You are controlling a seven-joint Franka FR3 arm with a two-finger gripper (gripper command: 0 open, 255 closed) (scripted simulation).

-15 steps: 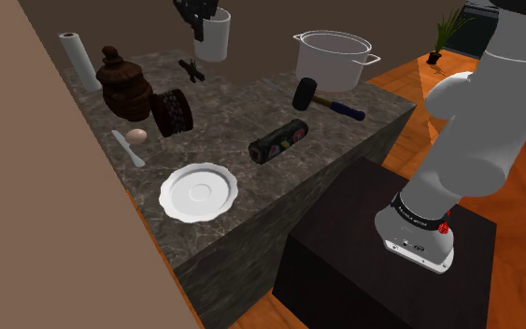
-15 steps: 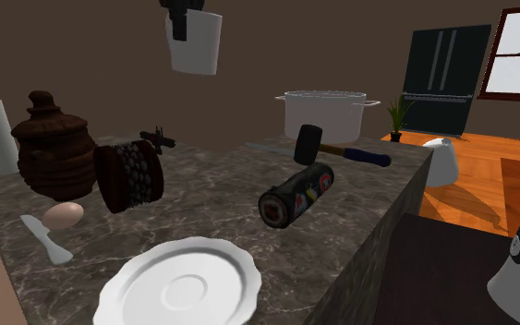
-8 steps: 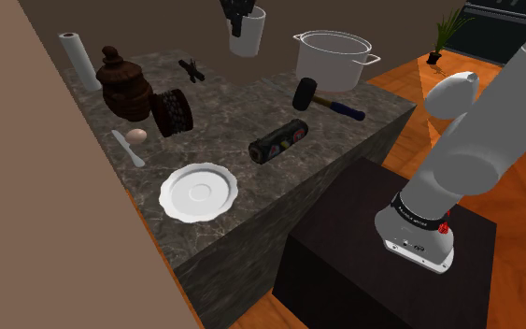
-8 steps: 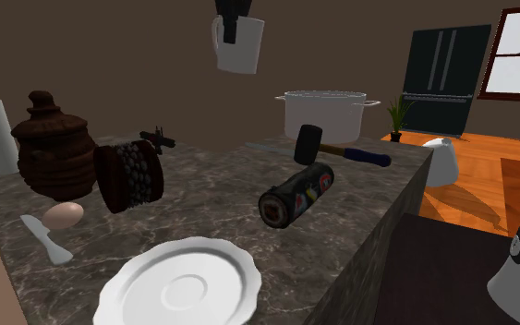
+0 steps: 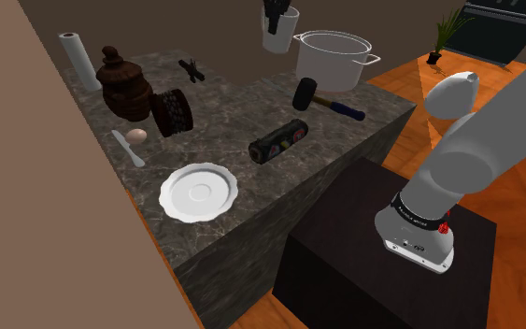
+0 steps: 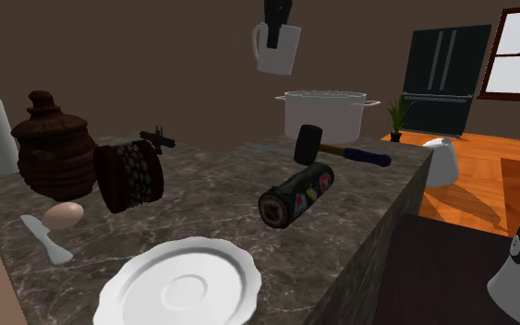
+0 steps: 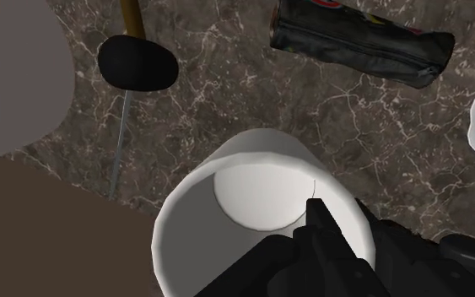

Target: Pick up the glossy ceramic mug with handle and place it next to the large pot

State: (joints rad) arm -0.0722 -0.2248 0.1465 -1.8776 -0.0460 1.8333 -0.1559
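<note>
A white mug (image 5: 281, 35) hangs in the air above the back of the dark marble counter (image 5: 233, 103), just to the shoulder view's left of the large grey pot (image 5: 334, 58). My black gripper (image 5: 275, 11) is shut on the mug's rim from above. From the second exterior view the mug (image 6: 278, 54) floats above and left of the pot (image 6: 325, 115), handle on its left, with the gripper (image 6: 276, 20) on top. In the wrist view one finger reaches inside the mug (image 7: 244, 211) where the gripper (image 7: 332, 229) clasps its wall; the pot's rim (image 7: 8, 76) shows beside it.
Below the mug lie a black-headed hammer (image 5: 321, 98) and a black cylindrical case (image 5: 278, 140). A white plate (image 5: 198, 192) sits near the counter's front. A brown jar (image 5: 122, 84), an egg (image 5: 136, 135) and a paper roll (image 5: 78, 58) stand further along.
The gripper has carried the mug sideways through the air toward the pot, to the right in both exterior views. Nothing on the counter has moved.
</note>
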